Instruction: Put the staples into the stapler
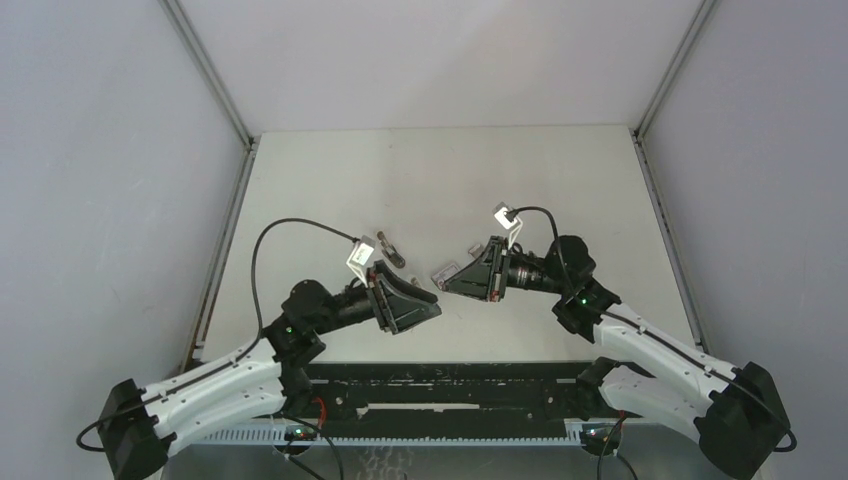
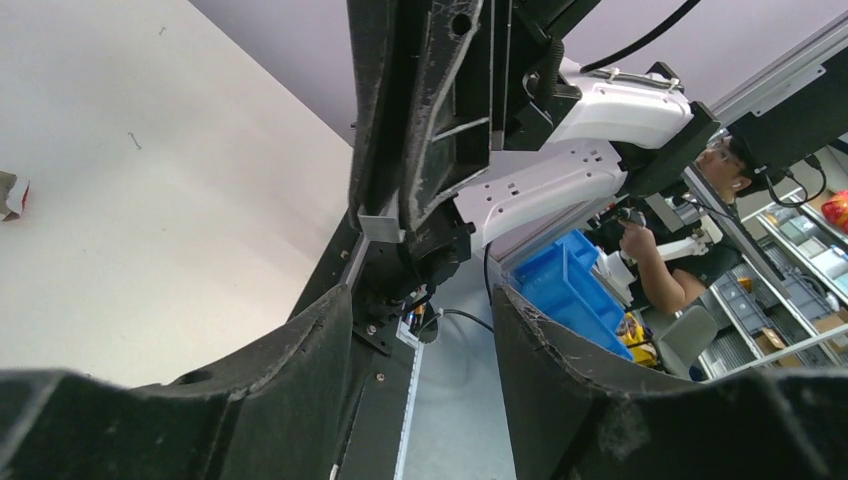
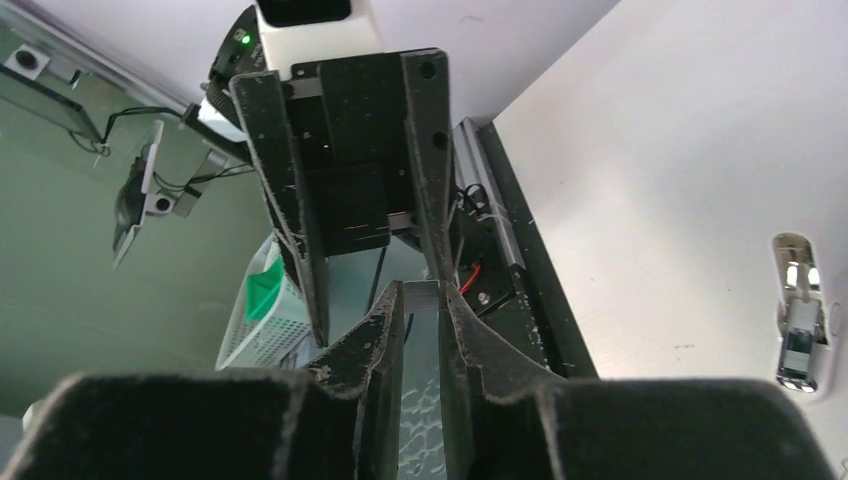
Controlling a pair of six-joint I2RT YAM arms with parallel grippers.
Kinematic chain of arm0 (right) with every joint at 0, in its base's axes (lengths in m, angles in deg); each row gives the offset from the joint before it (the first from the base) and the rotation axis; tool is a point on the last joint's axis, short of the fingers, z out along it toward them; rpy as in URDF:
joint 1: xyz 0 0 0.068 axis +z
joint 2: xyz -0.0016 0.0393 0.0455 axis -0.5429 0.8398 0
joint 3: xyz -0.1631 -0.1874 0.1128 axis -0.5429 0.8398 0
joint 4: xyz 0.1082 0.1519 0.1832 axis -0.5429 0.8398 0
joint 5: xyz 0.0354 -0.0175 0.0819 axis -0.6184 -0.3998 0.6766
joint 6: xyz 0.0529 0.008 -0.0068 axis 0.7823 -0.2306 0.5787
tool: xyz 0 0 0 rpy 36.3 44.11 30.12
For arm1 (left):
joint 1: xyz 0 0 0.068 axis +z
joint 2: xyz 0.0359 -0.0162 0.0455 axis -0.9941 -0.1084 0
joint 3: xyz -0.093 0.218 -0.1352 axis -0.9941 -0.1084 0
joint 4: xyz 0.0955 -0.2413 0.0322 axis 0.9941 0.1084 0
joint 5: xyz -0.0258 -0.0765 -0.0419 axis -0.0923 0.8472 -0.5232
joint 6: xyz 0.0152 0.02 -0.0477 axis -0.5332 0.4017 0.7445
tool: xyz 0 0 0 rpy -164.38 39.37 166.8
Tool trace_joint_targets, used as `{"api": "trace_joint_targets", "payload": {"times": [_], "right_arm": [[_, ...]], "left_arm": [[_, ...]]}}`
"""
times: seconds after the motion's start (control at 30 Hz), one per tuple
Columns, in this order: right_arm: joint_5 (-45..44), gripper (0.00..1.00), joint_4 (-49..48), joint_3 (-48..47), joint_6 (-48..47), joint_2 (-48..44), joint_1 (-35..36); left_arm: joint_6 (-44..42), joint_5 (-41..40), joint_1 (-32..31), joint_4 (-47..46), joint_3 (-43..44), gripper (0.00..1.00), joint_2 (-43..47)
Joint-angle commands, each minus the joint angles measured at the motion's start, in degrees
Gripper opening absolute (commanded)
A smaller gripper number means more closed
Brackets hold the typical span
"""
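Observation:
The staples (image 1: pixel 447 270), a small pink-red box with a white label, lie on the table just beyond my right gripper's tips; the box also shows at the left wrist view's edge (image 2: pixel 10 195). My right gripper (image 1: pixel 452 283) (image 3: pixel 421 300) is shut on a thin grey strip (image 3: pixel 420 288) (image 2: pixel 380 228). Facing it from the left, my left gripper (image 1: pixel 425 312) (image 2: pixel 420 300) stands open and holds nothing. The stapler (image 1: pixel 390 248) (image 3: pixel 800 310), white with a grey metal channel, lies open on the table behind the left gripper.
The black base rail (image 1: pixel 440 385) runs along the near table edge. Grey walls with metal frame posts (image 1: pixel 215 80) enclose the table. Off the table are a blue bin (image 2: pixel 570 285), a white perforated basket (image 3: pixel 265 320) and a seated person (image 2: pixel 690 270).

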Motion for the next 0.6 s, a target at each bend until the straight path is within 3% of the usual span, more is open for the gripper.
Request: {"api": "trace_joint_targets", "payload": {"times": [0.0,0.57], "right_arm": [[3.01,0.15,-4.65,-0.27,1.73,-1.55,0.81],[4.45,0.15,-4.89,-0.27,1.91,-2.51,1.62]], "left_arm": [[-1.57,1.25,-1.03,-2.5,5.28,0.58,-1.59],[-1.2,0.0,-2.92,-3.06,7.41,0.31,-4.62]]}}
